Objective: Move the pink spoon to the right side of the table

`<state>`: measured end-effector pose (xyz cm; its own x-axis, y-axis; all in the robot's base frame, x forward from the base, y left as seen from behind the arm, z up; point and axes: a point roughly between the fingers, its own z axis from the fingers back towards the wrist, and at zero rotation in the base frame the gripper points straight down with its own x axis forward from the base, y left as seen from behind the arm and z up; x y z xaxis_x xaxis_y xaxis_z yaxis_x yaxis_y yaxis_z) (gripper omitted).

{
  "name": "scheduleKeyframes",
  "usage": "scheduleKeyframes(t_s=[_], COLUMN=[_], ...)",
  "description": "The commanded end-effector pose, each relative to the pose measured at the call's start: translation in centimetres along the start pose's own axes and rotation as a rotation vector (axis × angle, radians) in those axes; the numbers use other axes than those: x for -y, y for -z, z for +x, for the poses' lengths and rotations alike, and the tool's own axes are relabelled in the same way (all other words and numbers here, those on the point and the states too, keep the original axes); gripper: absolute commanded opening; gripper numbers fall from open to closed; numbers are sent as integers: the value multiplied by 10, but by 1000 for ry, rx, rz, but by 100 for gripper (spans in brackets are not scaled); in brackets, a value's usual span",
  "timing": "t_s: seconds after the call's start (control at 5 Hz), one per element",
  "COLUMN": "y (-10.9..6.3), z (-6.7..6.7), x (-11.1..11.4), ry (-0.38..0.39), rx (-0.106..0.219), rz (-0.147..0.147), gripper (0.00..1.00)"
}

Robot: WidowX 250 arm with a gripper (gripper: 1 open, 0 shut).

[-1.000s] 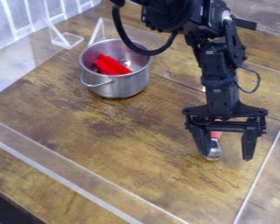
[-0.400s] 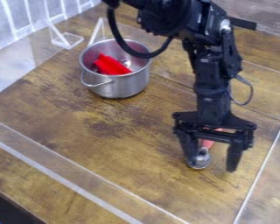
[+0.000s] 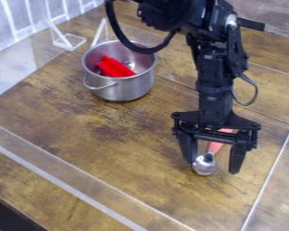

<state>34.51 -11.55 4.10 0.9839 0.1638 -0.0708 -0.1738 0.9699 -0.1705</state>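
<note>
It looks like a play kitchen in a robot lab. A black robot arm point(image 3: 208, 68) hangs over a wood table point(image 3: 98, 153). On the table is a steel pot point(image 3: 118, 72), with a red thing point(image 3: 115, 68) in it.

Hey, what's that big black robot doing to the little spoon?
The robot's jaws are open, down around the pink spoon on the table. It looks like it may be getting ready to grab it. Away from it, a steel pot has something red inside.
</note>
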Motion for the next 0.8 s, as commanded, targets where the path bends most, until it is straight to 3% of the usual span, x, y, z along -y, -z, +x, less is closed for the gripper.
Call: scheduleKeyframes(t_s=[0.0,0.2,0.6], y=[-17,-16,-31], z=[-3,-7,-8], x=[7,6,33], ry=[-33,-81,-1], rx=[58,66,46], rz=[-22,-21,24], gripper=[100,0,0])
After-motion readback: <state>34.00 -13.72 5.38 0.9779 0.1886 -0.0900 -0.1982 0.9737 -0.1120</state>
